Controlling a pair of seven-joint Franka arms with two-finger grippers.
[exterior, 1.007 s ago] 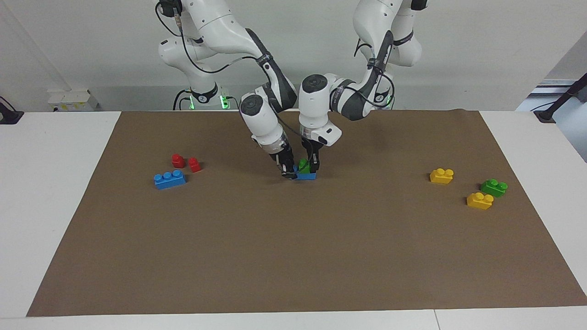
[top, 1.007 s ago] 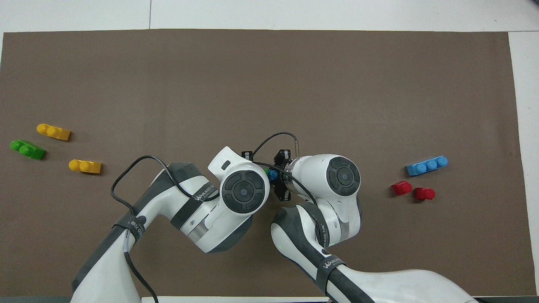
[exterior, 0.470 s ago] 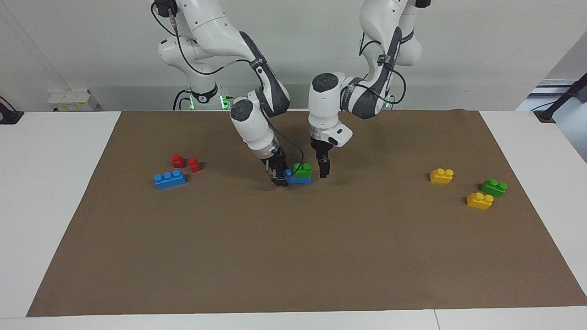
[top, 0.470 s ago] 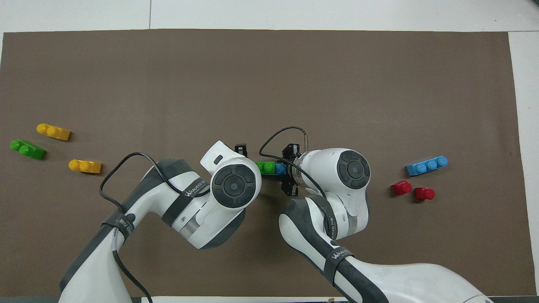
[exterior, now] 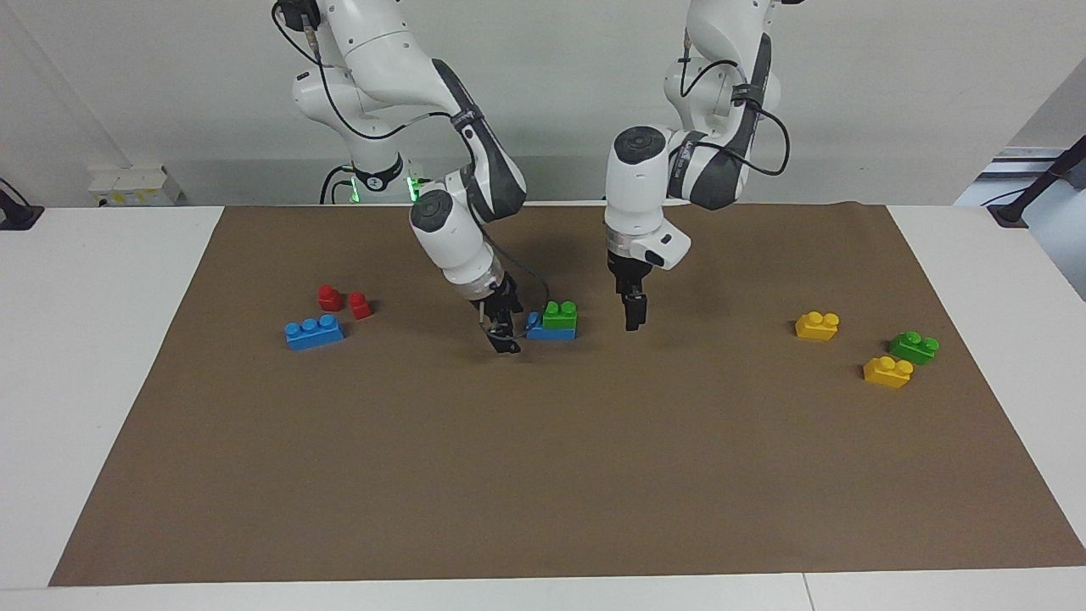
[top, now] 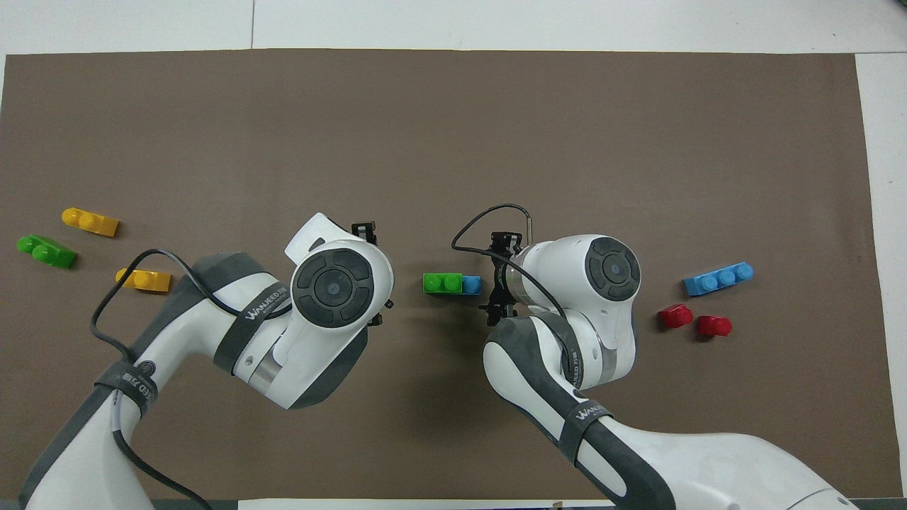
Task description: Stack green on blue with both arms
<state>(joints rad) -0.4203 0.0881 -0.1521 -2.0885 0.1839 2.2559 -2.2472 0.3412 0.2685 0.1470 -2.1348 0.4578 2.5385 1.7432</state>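
A green brick (exterior: 560, 315) sits stacked on a blue brick (exterior: 549, 333) on the brown mat, covering the two studs toward the left arm's end; one blue stud (top: 471, 285) stays bare. The green brick also shows in the overhead view (top: 442, 282). My right gripper (exterior: 502, 338) hangs low just beside the stack's bare-stud end, open and empty, apart from it. My left gripper (exterior: 632, 316) hangs open and empty beside the stack toward the left arm's end, a clear gap away. In the overhead view its tips are hidden under its wrist.
A second blue brick (exterior: 314, 332) and two red bricks (exterior: 329, 297) lie toward the right arm's end. A second green brick (exterior: 914, 347) and two yellow bricks (exterior: 817, 326) (exterior: 887, 372) lie toward the left arm's end. All are on the brown mat (exterior: 543, 475).
Both grippers have let go of the stacked bricks and drawn apart sideways, the left toward its own end and a little up, the right toward its end. The stack stays put.
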